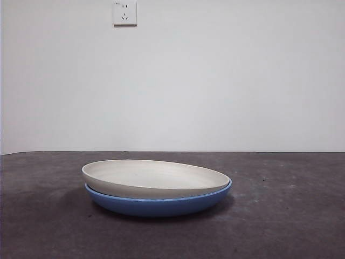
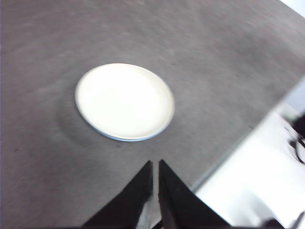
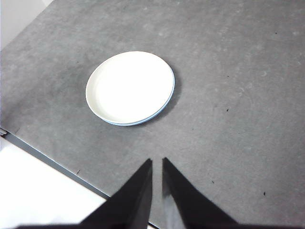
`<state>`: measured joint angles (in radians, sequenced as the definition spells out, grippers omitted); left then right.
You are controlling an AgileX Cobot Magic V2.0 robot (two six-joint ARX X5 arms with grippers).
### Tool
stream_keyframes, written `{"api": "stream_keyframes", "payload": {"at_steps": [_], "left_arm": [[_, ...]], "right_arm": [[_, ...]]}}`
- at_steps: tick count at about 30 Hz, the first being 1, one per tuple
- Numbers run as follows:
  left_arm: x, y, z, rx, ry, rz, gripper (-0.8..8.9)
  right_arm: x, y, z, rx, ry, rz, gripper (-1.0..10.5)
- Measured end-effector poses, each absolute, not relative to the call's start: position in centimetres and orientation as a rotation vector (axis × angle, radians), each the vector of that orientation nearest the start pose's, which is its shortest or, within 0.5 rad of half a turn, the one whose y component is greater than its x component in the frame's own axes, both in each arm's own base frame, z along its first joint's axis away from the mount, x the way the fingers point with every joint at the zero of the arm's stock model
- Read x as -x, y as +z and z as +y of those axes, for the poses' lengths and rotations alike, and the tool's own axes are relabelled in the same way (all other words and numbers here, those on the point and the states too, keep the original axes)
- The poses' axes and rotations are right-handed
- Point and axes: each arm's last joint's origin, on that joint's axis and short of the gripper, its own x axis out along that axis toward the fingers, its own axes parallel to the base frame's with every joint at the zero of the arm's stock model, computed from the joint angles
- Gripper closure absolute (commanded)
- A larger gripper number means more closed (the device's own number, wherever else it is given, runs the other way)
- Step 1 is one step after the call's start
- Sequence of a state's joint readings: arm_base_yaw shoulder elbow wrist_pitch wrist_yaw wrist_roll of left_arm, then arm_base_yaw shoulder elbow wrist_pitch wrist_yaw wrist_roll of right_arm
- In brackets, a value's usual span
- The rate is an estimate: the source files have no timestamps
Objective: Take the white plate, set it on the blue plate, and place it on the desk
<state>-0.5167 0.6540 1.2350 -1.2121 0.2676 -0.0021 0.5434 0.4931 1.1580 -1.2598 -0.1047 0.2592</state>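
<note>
The white plate (image 1: 156, 175) rests inside the blue plate (image 1: 156, 206), slightly tilted, in the middle of the desk (image 1: 285, 216). From above, the white plate (image 2: 125, 101) (image 3: 128, 87) covers the blue plate, so that only a thin blue rim (image 2: 127, 139) (image 3: 165, 105) shows along one side. My left gripper (image 2: 156, 162) hovers high above the desk, well off from the stack, shut and holding nothing. My right gripper (image 3: 157, 160) hangs just as high on the other side, shut and empty too. Neither arm appears in the front view.
The desk's edge (image 2: 228, 157) (image 3: 47, 160) runs close to each gripper, with pale floor beyond it. A wall socket (image 1: 124, 13) sits high on the white wall behind. Dark cables (image 2: 298, 138) lie off the desk.
</note>
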Motion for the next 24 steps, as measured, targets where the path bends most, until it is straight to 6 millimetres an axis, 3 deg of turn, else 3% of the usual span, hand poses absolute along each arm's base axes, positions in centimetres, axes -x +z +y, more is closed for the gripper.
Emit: {"api": "stream_keyframes", "payload": {"at_steps": [4, 7, 12, 18, 24], "left_arm": [[-5.5, 38.0, -3.0, -0.044, -0.629, 0.617, 7.94], [-6.7, 35.8, -2.6, -0.01, -0.517, 0.512, 7.94], [-8.7, 29.8, -1.8, 0.053, -0.377, 0.303, 7.94], [-9.3, 22.6, -1.3, 0.093, -0.28, 0.202, 7.94], [-9.2, 18.2, -1.0, 0.118, -0.164, 0.222, 7.94]], "right_arm": [[-1.8, 37.3, 1.5, -0.111, 0.547, 0.667, 9.1], [-1.8, 37.3, 1.5, -0.111, 0.547, 0.667, 9.1], [-1.8, 37.3, 1.5, -0.111, 0.547, 0.667, 9.1], [-1.8, 37.3, 1.5, -0.111, 0.547, 0.667, 9.1], [-1.8, 37.3, 1.5, -0.111, 0.547, 0.667, 9.1]]}}
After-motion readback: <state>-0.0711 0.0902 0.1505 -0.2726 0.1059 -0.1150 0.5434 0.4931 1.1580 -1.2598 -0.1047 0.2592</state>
